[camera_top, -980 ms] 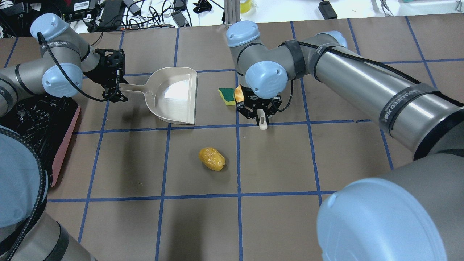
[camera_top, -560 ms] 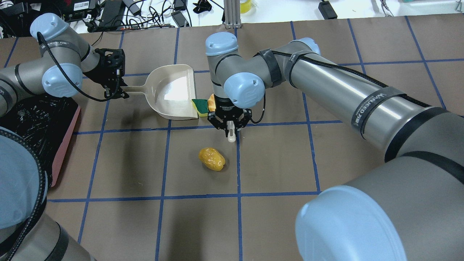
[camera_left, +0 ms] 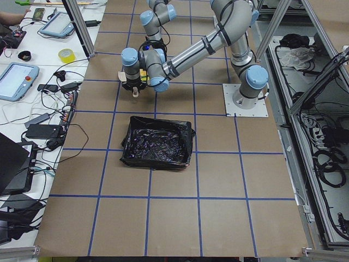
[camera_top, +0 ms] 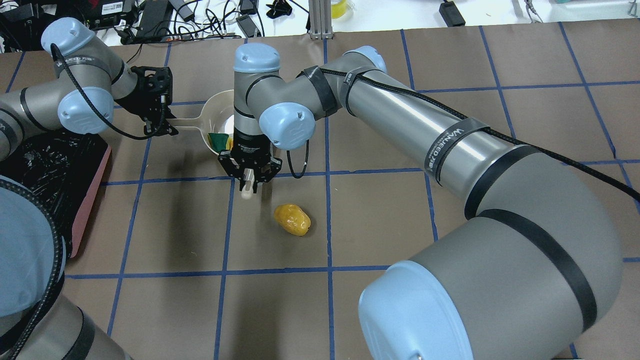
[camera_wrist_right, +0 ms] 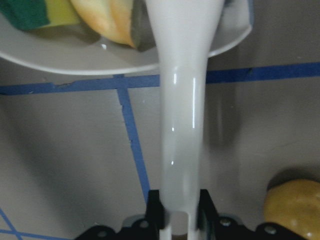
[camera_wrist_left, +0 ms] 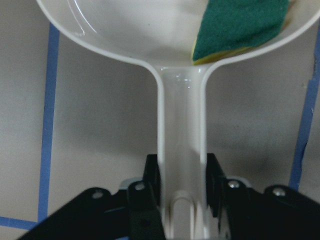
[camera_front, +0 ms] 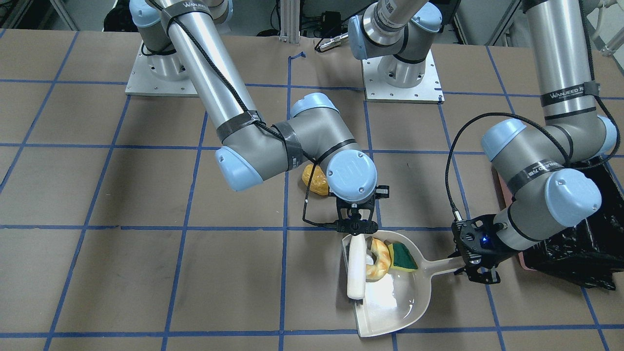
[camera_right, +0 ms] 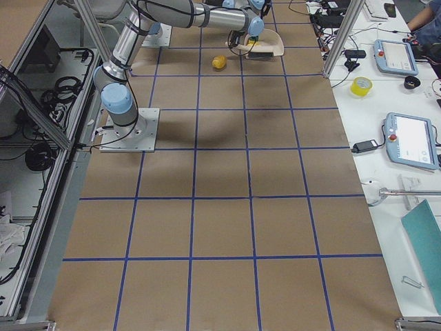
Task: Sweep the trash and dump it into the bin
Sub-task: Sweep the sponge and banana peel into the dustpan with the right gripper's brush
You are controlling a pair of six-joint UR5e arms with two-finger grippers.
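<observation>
Right hand (camera_front: 358,225) grips the brush (camera_front: 355,270); left hand (camera_front: 469,265) grips the pan (camera_front: 390,307). Sponge (camera_front: 402,256) and croissant (camera_front: 380,263) sit inside. Potato (camera_front: 316,179) lies on the worktop (camera_front: 146,268): sweep it in slowly, pan flat.

Obstacles. The right arm (camera_top: 400,115) slants over the middle of the bench (camera_top: 165,230), its wrist above the dustpan (camera_front: 390,297). The brush (camera_front: 356,268) bars the robot-side part of the pan's mouth; the far part is open. The left gripper (camera_top: 165,126), fingers (camera_wrist_left: 151,176) clamped on the handle, blocks the pan's rear. The bin (camera_top: 89,195) stands to the left of the pan. Open surface: squares between pan and robot, except where the yellow-brown lump (camera_top: 292,219) lies.
</observation>
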